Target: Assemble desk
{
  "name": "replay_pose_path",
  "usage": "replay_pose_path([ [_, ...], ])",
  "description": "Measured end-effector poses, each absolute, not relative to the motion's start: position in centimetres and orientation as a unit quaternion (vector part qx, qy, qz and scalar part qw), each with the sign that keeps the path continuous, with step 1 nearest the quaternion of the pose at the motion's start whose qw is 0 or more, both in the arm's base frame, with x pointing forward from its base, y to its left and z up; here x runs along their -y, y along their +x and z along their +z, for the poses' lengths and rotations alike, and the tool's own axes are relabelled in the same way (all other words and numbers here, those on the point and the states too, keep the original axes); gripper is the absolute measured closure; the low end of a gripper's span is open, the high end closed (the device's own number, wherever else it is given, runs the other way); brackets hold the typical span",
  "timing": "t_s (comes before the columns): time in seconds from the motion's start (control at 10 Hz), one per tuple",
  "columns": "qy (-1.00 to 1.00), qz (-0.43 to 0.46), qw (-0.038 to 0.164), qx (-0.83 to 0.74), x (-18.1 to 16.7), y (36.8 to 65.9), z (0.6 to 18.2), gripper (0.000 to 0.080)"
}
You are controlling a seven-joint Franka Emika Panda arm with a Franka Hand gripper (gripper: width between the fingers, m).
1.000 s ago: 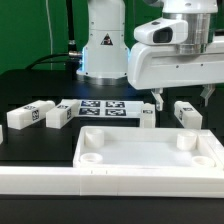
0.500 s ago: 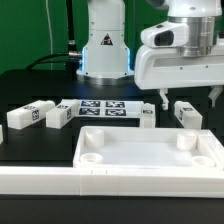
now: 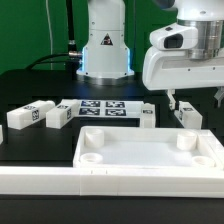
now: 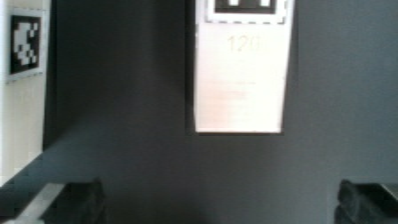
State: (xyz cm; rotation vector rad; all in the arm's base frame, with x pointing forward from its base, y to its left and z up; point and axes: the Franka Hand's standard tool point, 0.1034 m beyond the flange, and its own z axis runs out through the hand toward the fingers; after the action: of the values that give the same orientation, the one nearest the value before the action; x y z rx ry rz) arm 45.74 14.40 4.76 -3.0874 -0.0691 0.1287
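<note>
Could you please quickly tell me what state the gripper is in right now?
The gripper is open, its jaws wide apart, with nothing held between them.

Plastic parts, matt surface
The tabletop [image 3: 140, 152] and legs [image 3: 20, 117] look smooth white plastic; the black desk [image 3: 35, 145] beneath is matt.

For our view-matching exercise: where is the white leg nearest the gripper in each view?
Exterior view: the leg lies at the exterior view's right, just below the open gripper.
Wrist view: the leg lies in the middle, ahead of the fingers.
Shared landmark: the black table under it.
</note>
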Motion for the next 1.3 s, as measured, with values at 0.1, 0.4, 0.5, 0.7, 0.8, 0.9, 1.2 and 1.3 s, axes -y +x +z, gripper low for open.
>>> replay_pose_path([
  [0.1,-0.997,0.076,0.02,0.022,-14.3,45.4,4.7,0.0151],
  [0.4,-0.986,0.163,0.007,0.025,-14.5,44.8,3.9,0.0151],
  [0.5,-0.979,0.202,0.001,0.025,-14.5,44.5,3.8,0.0151],
  [0.7,-0.968,0.249,-0.005,0.026,-14.8,44.8,3.4,0.0151],
  [0.8,-0.959,0.282,-0.01,0.027,-14.7,44.3,3.3,0.0151],
  [0.9,-0.947,0.319,-0.015,0.027,-14.6,44.1,3.1,0.0151],
  [1.2,-0.921,0.388,-0.022,0.026,-14.4,44.2,2.0,0.0151],
  [1.3,-0.903,0.428,-0.021,0.023,-14.6,43.3,1.8,0.0151],
])
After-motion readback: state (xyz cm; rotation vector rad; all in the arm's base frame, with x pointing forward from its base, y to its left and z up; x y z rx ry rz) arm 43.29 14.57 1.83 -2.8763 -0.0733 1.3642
